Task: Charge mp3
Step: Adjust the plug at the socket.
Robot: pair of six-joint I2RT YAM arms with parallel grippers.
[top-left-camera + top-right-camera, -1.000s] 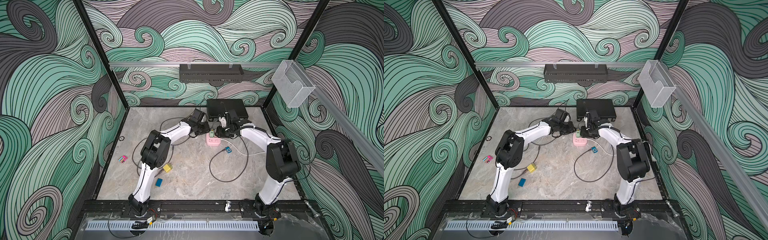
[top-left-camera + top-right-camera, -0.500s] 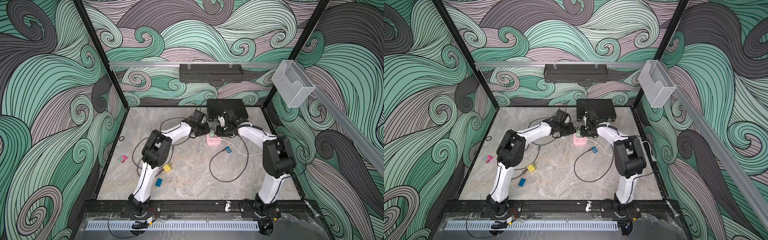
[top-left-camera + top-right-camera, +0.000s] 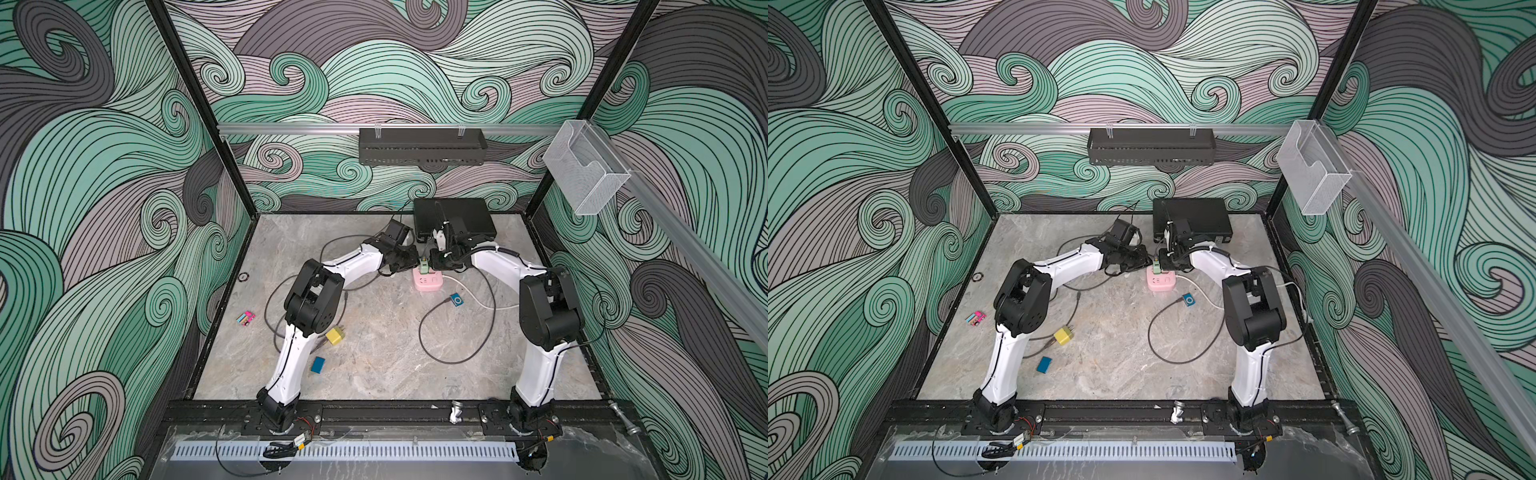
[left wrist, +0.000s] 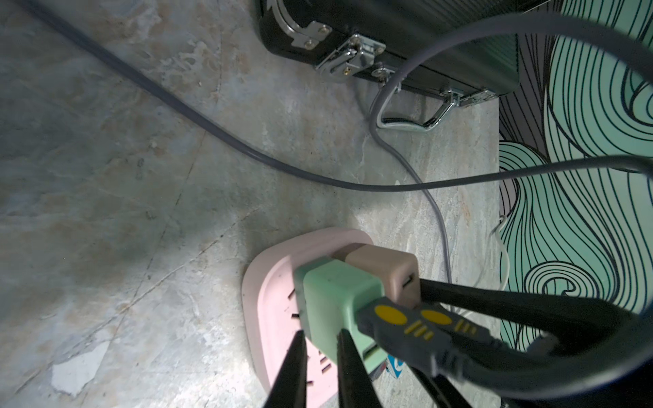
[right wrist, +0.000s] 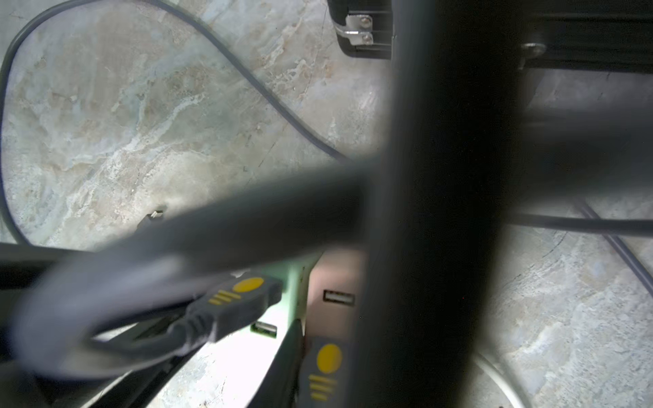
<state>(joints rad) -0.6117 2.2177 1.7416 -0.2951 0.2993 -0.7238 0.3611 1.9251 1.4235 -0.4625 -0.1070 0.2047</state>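
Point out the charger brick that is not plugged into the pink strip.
The yellow brick, lying loose on the table; the green and tan bricks both sit in the pink strip.

Pwr strip point(image 4: 270, 311) — matt pink plastic; case latch point(image 4: 348, 58) — shiny metal.

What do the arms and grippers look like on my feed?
The left arm and right arm have white shell links joined by bulky black joint housings. Thin black cables run along the white links; the right arm also carries a ribbed black cable near its wrist. The left gripper has slim, tapering black fingers; the right gripper is black too.
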